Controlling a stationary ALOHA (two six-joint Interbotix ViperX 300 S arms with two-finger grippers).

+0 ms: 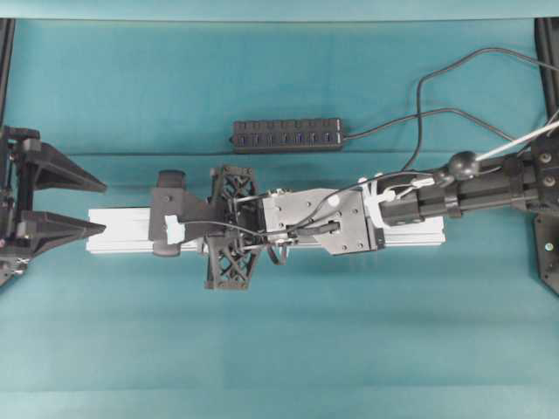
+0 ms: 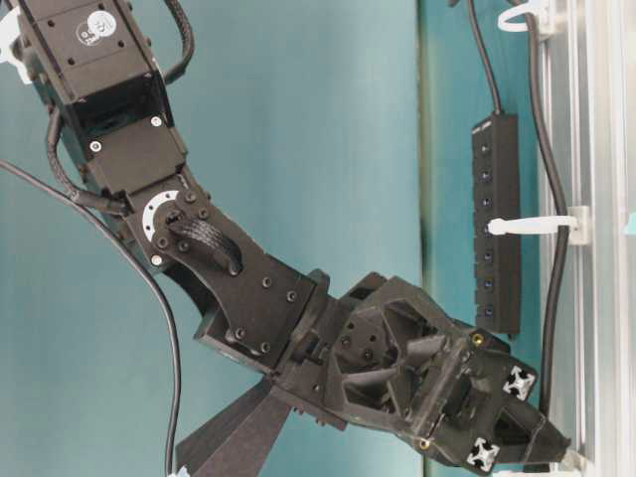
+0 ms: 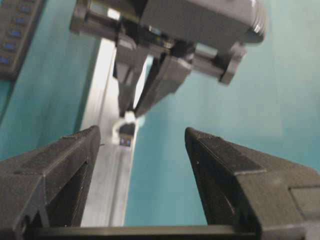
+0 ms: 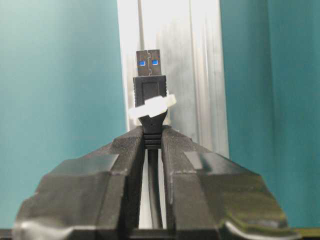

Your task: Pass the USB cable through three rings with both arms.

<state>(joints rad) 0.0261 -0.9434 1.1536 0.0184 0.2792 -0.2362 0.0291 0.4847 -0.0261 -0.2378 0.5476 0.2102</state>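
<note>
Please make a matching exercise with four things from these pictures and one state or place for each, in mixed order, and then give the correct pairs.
Things:
1. left hand
2. right hand
3. USB plug
4. black hub

States or places:
A. lies on the teal table beside the silver rail
B. pokes through a white ring
C. open, holds nothing
D. shut on the USB cable just behind the plug

Pairs: 1-C, 2-D, 3-B, 4-A
</note>
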